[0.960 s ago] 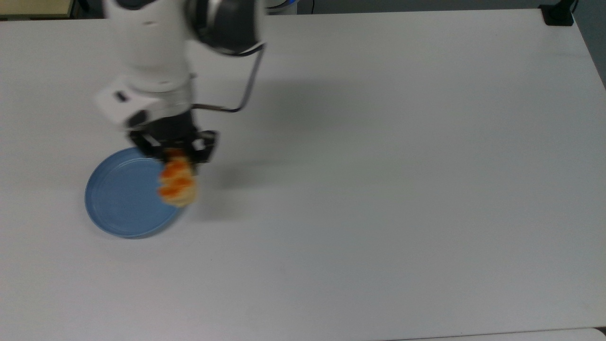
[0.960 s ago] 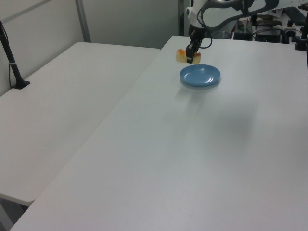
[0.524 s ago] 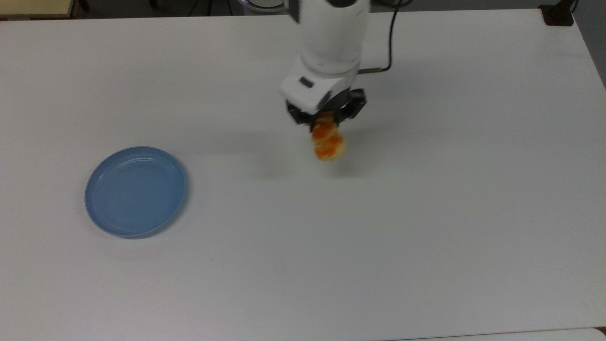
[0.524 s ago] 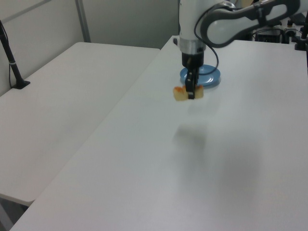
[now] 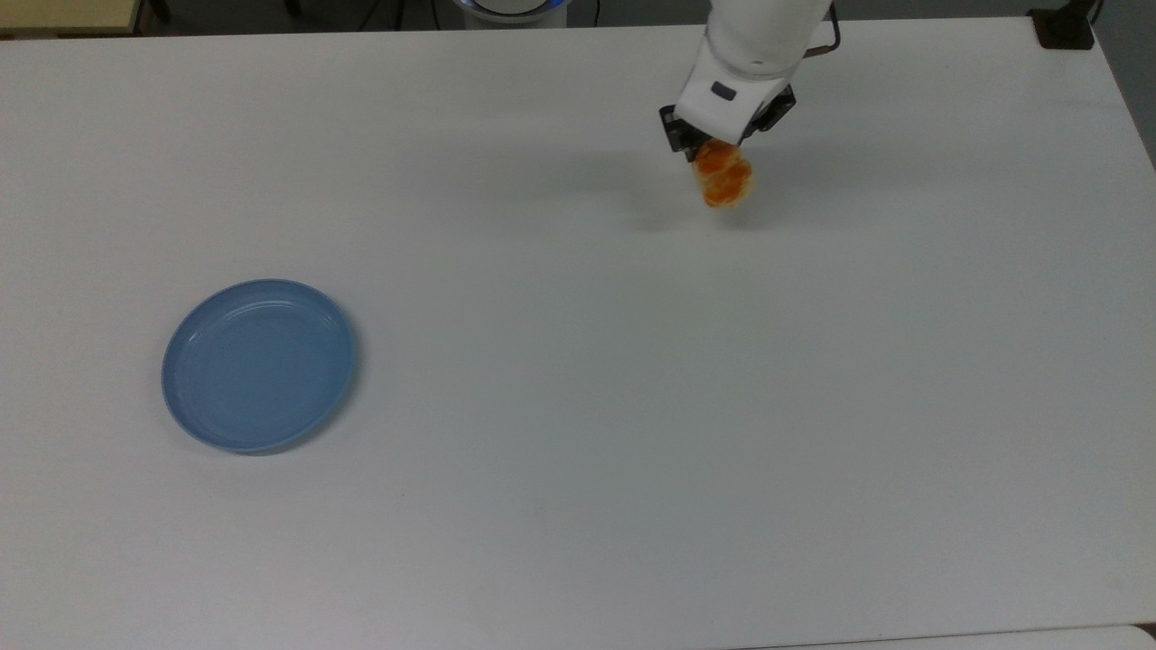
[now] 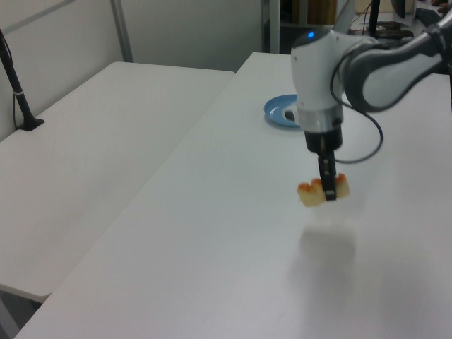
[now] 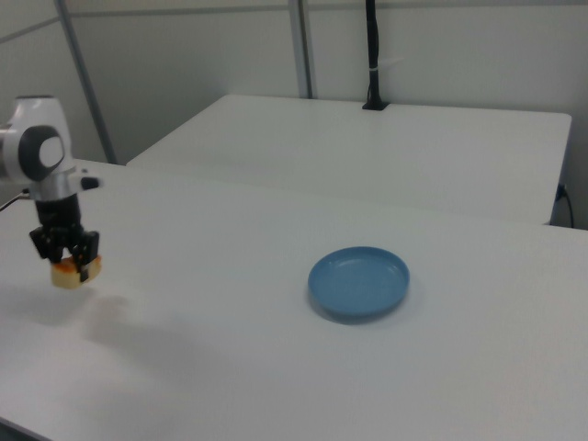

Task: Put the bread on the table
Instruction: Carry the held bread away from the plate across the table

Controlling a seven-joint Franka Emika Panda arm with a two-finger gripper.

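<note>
One bun (image 5: 722,181) hangs clamped in your gripper (image 5: 720,159) near the worktop's (image 5: 578,406) far edge in the top view, well apart from the blue plate (image 5: 259,364). In the left view, the bun (image 6: 323,193) lies tilted above its shadow, so lower straight down. In the right view, the bun (image 7: 75,272) hangs just below the gripper (image 7: 66,261).

Bare table (image 5: 686,433) — plate (image 5: 259,364) far off

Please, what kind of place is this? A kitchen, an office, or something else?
Probably a robot lab or test room, not a kitchen. An arm with a gripper holds bread above a plain white table that carries just a blue plate; a second bare table and grey partition walls stand behind.
</note>
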